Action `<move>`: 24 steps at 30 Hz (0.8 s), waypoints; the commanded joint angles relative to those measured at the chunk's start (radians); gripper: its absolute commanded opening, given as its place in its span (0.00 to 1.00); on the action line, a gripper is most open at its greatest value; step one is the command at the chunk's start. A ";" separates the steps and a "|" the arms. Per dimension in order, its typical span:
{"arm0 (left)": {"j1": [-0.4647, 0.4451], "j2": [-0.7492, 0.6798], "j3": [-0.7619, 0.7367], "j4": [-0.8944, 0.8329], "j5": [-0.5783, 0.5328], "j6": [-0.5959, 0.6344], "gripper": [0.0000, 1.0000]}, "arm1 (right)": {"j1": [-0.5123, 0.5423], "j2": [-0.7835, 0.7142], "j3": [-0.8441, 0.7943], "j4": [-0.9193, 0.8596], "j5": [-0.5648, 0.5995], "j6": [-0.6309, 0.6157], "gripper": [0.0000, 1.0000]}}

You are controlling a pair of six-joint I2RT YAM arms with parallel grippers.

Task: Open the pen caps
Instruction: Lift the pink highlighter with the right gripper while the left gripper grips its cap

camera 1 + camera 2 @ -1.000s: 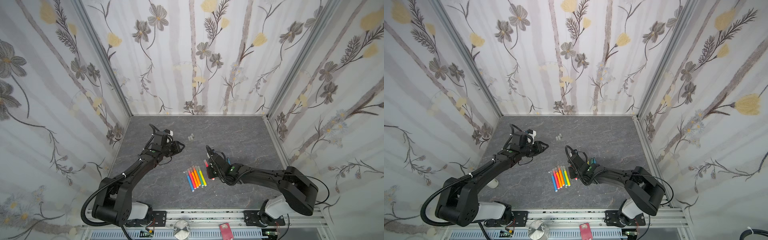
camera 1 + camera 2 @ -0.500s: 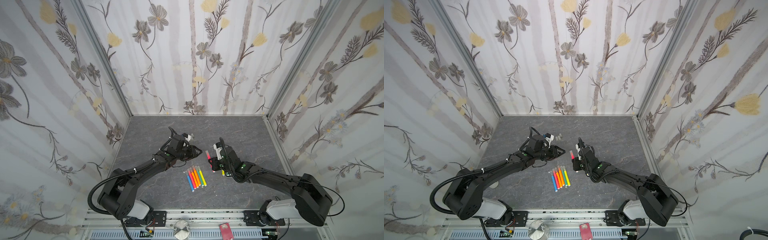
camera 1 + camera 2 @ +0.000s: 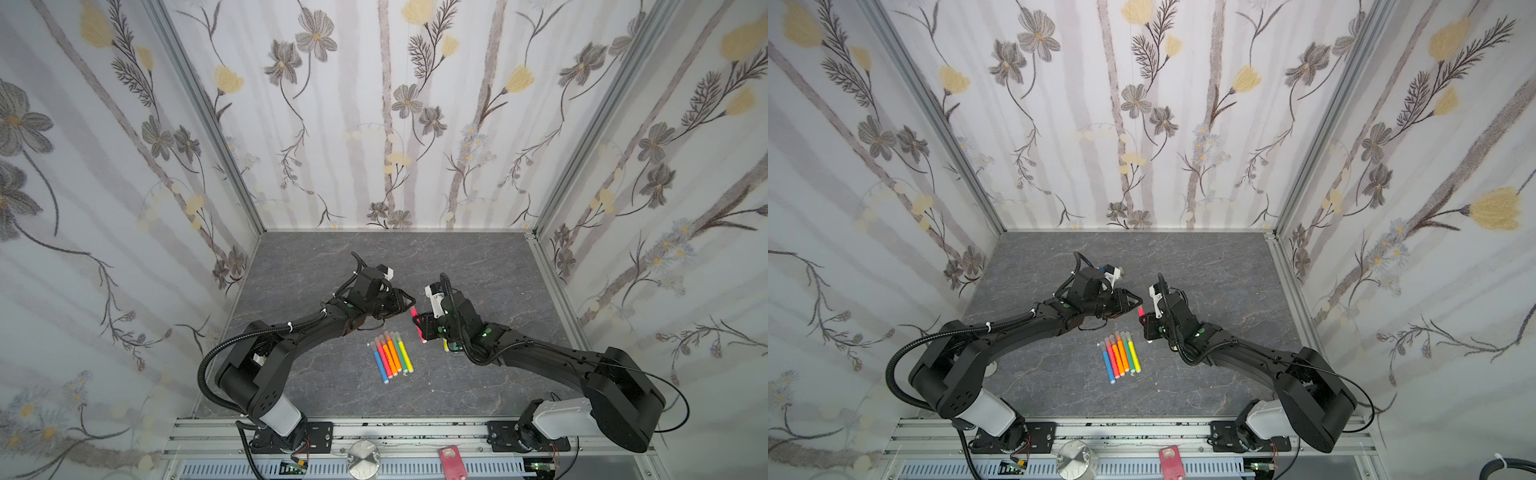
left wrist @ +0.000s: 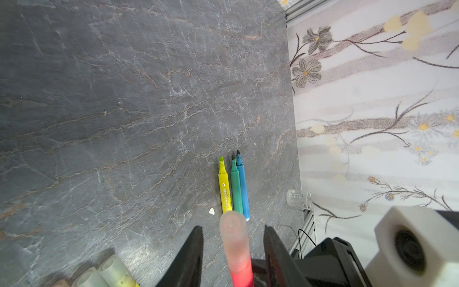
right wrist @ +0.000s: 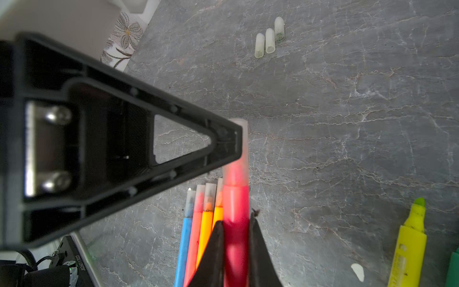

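My right gripper [image 5: 236,221] is shut on a pink pen [image 5: 236,196], held above the table with its translucent cap [image 5: 243,149] pointing at the left arm. In both top views the pink pen [image 3: 414,311] [image 3: 1140,311] bridges my right gripper [image 3: 420,326] and my left gripper [image 3: 409,301]. My left gripper [image 4: 233,227] is open, and the cap [image 4: 234,243] lies between its fingers [image 4: 196,248] with a gap on each side. Several capped pens [image 3: 390,357] [image 3: 1121,357] lie in a row on the table. Three loose pen caps [image 5: 269,39] lie farther back.
Three uncapped pens, yellow [image 4: 224,188], green [image 4: 236,188] and blue [image 4: 243,186], lie side by side under the right arm. A small white chip [image 4: 211,211] lies beside them. A clear plastic cup [image 4: 298,198] lies at the table's edge by the wall.
The right gripper has lifted the pink pen off the table and turned it toward the left arm. The left gripper has swung in from the back left, and its fingers now straddle the cap.
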 commanded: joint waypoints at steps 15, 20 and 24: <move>-0.013 0.046 0.033 0.065 0.002 -0.025 0.28 | -0.003 0.006 -0.008 0.066 -0.009 0.025 0.06; -0.015 0.045 0.033 0.070 0.005 -0.027 0.22 | -0.002 0.007 -0.011 0.070 -0.007 0.025 0.06; -0.015 0.044 0.034 0.076 0.012 -0.032 0.19 | -0.005 0.005 -0.016 0.073 -0.002 0.029 0.06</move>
